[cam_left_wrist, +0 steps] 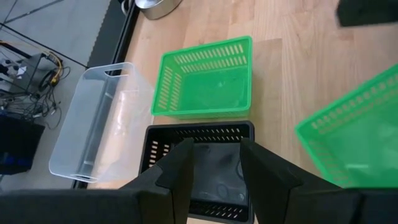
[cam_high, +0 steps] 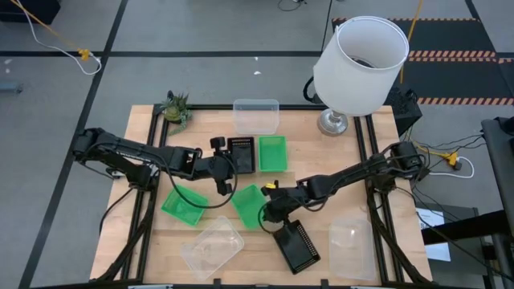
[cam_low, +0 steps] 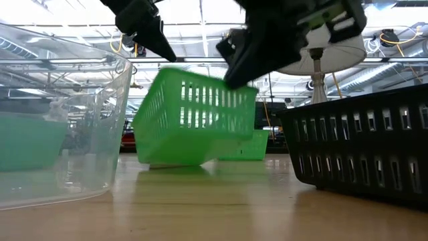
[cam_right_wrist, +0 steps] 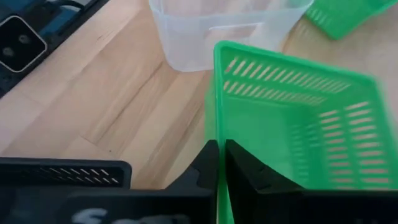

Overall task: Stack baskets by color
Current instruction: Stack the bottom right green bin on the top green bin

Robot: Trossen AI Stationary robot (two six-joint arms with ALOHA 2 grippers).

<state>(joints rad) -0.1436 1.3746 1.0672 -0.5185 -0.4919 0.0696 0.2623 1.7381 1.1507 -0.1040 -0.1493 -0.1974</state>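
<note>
Right gripper (cam_right_wrist: 219, 163) pinches the rim of the tilted green basket (cam_high: 249, 205), so lift it level, clear of the black basket (cam_high: 297, 247); left gripper (cam_left_wrist: 214, 162) hovers half-spread.

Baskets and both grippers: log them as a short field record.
right gripper: shut on the rim of the middle green basket, which is tilted, one end off the table
left gripper: open, above the black basket at the table's middle
green baskets: three, none stacked; others are the far green basket and the left green basket
second black basket: near edge, beside the right arm
clear baskets: far clear basket, near-left clear basket, near-right clear basket
</note>
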